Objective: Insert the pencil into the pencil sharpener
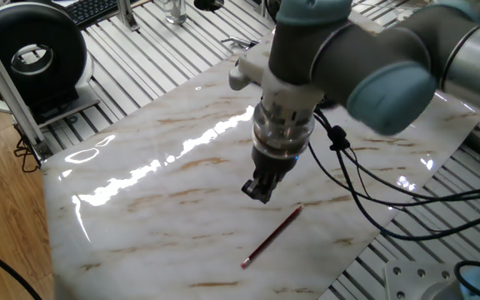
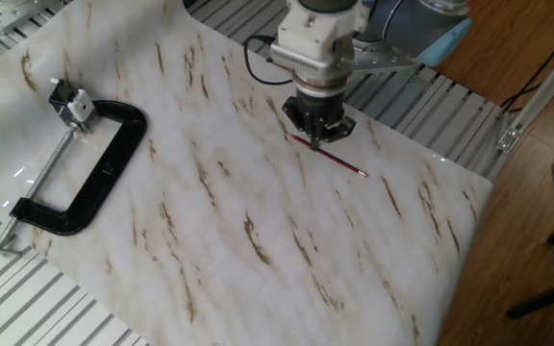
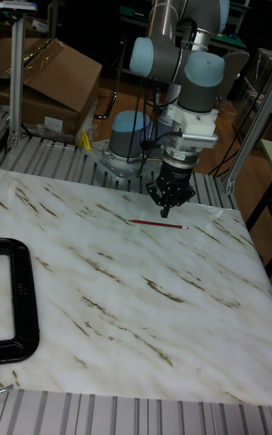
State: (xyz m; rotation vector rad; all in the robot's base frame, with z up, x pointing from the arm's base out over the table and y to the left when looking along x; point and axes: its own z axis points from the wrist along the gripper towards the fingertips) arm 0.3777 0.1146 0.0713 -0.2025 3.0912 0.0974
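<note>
A thin dark red pencil lies flat on the marble-patterned board, its pale end pointing to the board's edge. My gripper points straight down, about a hand's width above the board and over the pencil's end away from the pale tip. Its fingers look closed together with nothing between them. In the other fixed view, the pencil sharpener, a small silver and black block, is held in a black C-clamp at the board's far side from the pencil.
Black cables hang from the wrist over the board. A slatted metal table surrounds the board. A black round device stands at the back left. The arm's base sits behind the board.
</note>
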